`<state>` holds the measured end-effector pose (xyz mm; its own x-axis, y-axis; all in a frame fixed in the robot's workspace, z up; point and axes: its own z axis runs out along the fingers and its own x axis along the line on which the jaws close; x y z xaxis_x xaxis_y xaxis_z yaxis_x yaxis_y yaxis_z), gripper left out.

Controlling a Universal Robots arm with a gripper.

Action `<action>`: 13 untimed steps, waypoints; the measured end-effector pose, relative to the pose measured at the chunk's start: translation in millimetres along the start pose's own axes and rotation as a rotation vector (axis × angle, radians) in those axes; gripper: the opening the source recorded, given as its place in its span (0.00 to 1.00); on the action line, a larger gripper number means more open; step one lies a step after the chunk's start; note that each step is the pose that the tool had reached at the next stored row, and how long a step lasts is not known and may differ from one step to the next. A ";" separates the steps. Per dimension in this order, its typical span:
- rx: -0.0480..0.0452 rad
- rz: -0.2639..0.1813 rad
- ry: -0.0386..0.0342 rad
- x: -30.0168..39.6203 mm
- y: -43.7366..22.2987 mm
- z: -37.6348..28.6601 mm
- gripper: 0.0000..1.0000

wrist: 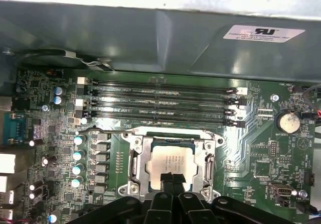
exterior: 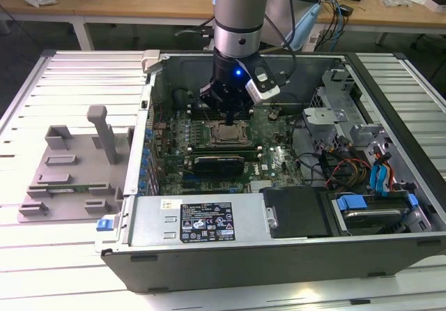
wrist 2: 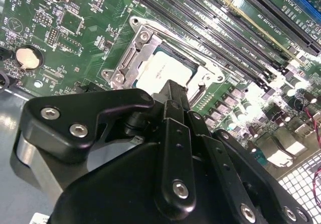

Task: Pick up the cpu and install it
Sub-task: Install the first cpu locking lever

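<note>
Exterior view has the arm (exterior: 237,18) reaching straight down into the open computer case (exterior: 313,262), with the tool (exterior: 228,118) poised just above the cpu (exterior: 226,134), while a grey fixture plate (exterior: 70,164) sits on the tabletop (exterior: 42,269) well off to the tool's side. First wrist view brings in the fingertips (wrist: 165,180), pressed together with nothing between them. It also shows the cpu (wrist: 168,163) lying flat in its socket frame (wrist: 134,158) directly beneath them, and memory slots (wrist: 160,101) just beyond.

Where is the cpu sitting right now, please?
In the exterior view, the cpu lies in the socket frame on the green board, just under the gripper.
</note>
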<state>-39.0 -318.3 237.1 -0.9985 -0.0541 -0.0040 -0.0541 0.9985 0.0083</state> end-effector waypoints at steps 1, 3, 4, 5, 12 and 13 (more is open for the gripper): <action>0.0000 0.000 -0.0006 0.0 0.0 0.0 0.11; 0.0000 0.000 -0.0014 0.0 0.0 0.0 0.11; 0.0000 0.000 -0.0015 0.0 0.0 0.0 0.11; 0.0005 0.000 -0.0013 0.0 0.0 -1.5 0.11; -0.0002 0.000 -0.0017 2.2 0.3 -16.2 0.11; -0.0003 0.000 -0.0018 7.0 0.5 -16.2 0.11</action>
<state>-46.1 -318.3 253.3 -0.9985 -0.0541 -0.0057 -0.0541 0.9985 0.0085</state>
